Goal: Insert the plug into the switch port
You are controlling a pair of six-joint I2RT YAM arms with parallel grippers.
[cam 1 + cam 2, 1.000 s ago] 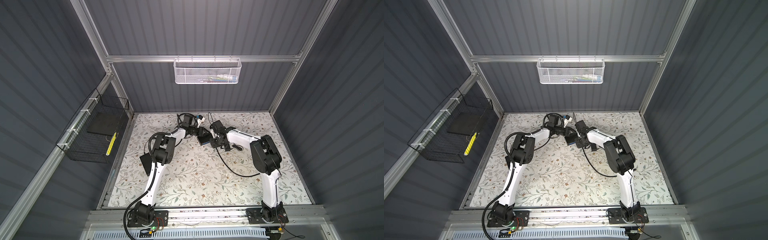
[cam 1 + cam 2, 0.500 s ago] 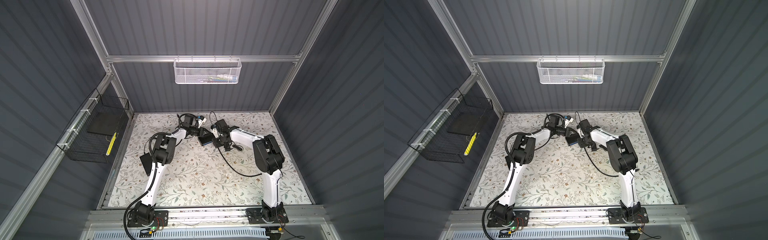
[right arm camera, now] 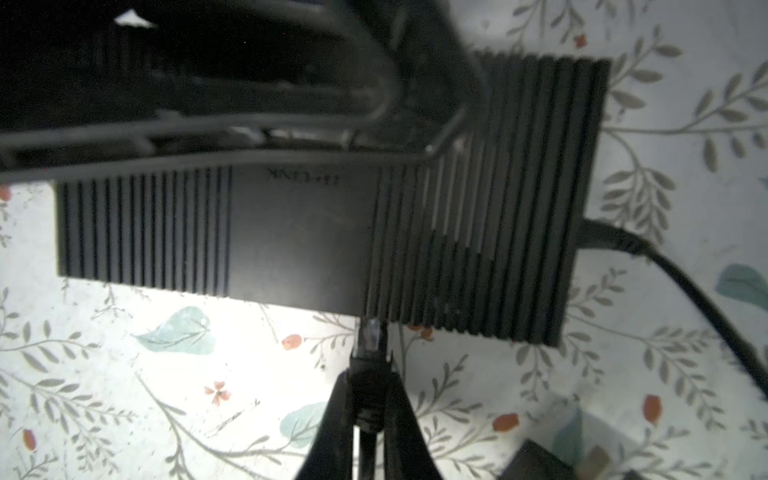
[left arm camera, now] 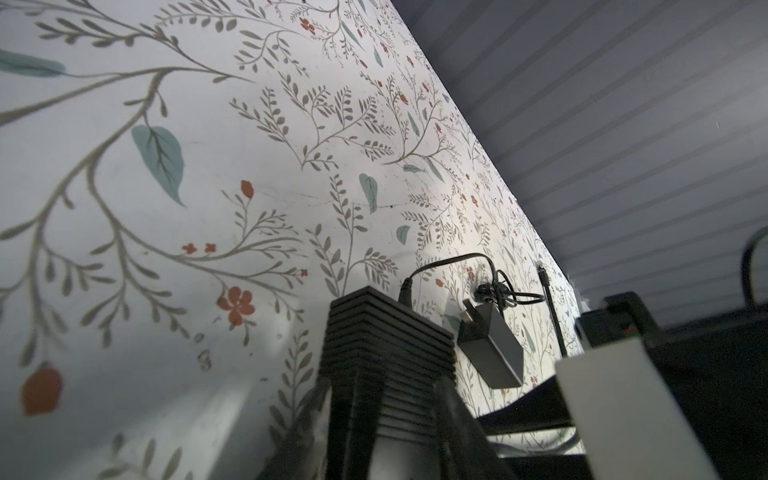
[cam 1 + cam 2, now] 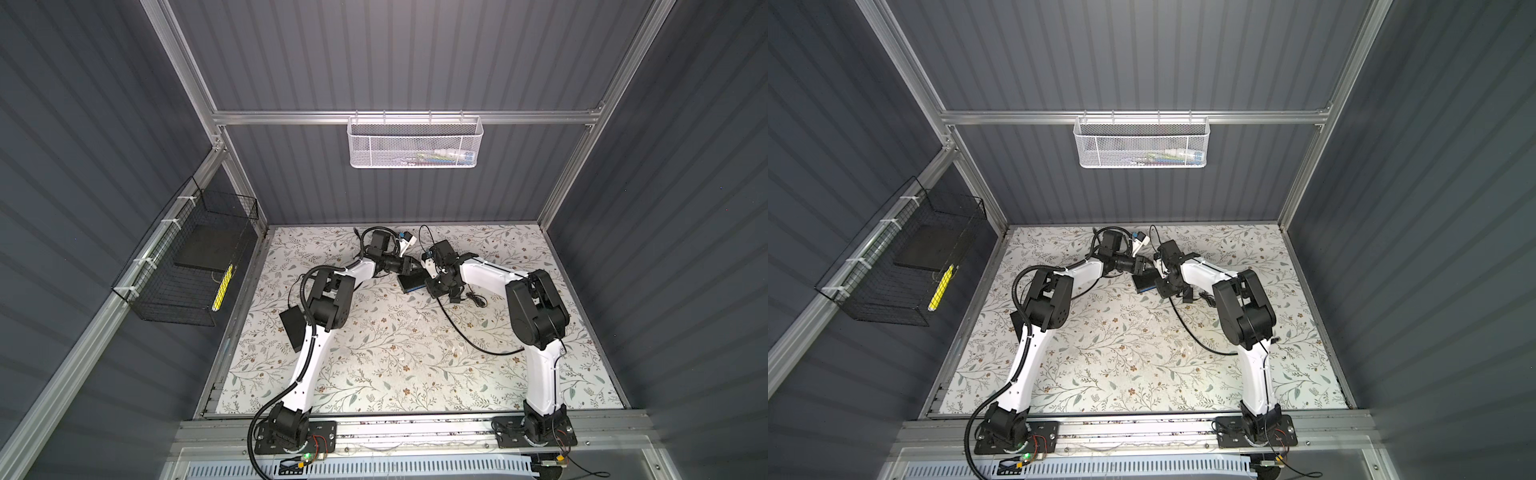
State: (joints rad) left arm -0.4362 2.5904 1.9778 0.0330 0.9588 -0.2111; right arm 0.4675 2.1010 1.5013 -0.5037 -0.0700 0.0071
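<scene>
- Right wrist view: the right gripper [image 3: 370, 399] has its two dark fingers pinched tight on the black boot of a clear plug [image 3: 371, 332], which points straight ahead.
- The plug's tip meets the near long edge of the switch [image 3: 311, 241], a flat black ribbed box. The switch port lies on that edge-on face and is hidden, so I cannot tell whether the tip is inside it.
- The left gripper [image 3: 270, 104] (only a blurred dark shape here) is clamped on the switch's far long edge.
- A power cable [image 3: 665, 270] enters one short end of the switch.
- Left wrist view: the left gripper's fingers [image 4: 345, 415] are closed against the two flat sides of the switch [image 4: 386, 332], holding it.
- Beyond it a power adapter [image 4: 492, 357] lies on the floral table [image 4: 208, 166], with coiled cable beside it.
- In both top views the switch [image 5: 412, 279] [image 5: 1145, 283] sits at the back middle of the table between the two grippers, its blue long face turned toward the front.
</scene>
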